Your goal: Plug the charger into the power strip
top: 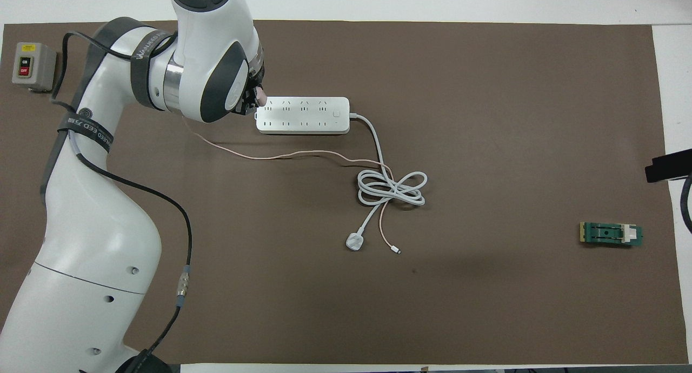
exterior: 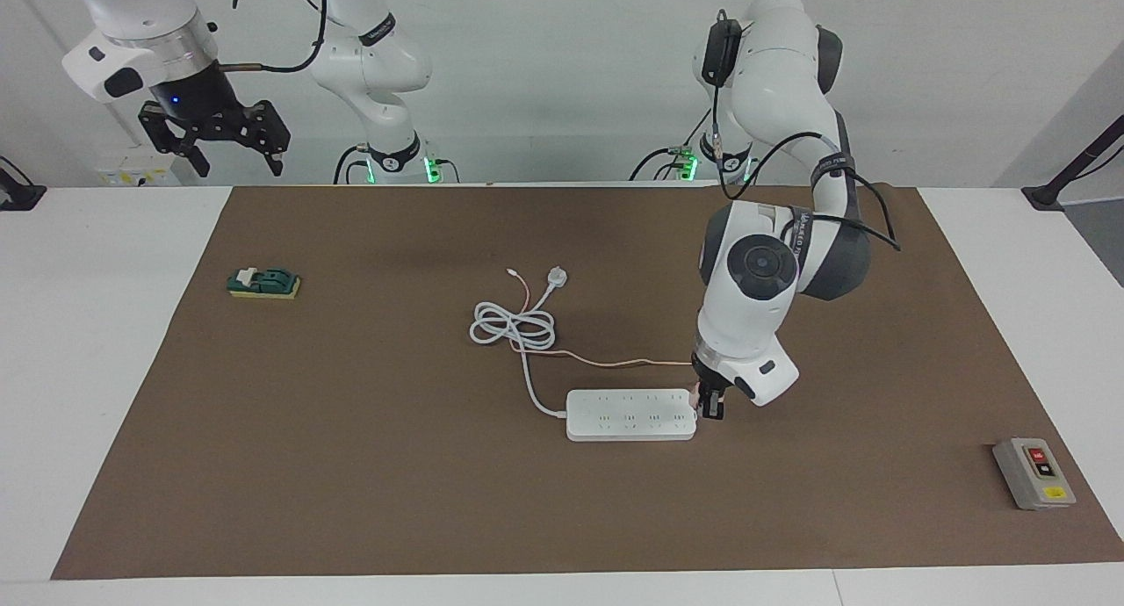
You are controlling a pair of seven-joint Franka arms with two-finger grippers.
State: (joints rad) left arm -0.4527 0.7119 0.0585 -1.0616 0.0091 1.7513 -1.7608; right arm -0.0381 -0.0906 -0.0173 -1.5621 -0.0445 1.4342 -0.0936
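The white power strip (exterior: 630,414) lies flat on the brown mat; it also shows in the overhead view (top: 303,115). My left gripper (exterior: 708,401) is shut on the pale pink charger (top: 260,96) and holds it low at the strip's end toward the left arm's end of the table. Most of the charger is hidden by the fingers. Its thin pink cable (exterior: 615,360) trails across the mat to the coiled white cord (exterior: 514,325). My right gripper (exterior: 215,140) is open and waits high over the table's corner near its base.
A round white plug (exterior: 556,277) lies nearer the robots than the coil. A grey switch box with red and black buttons (exterior: 1033,472) sits toward the left arm's end. A green and yellow block (exterior: 263,283) sits toward the right arm's end.
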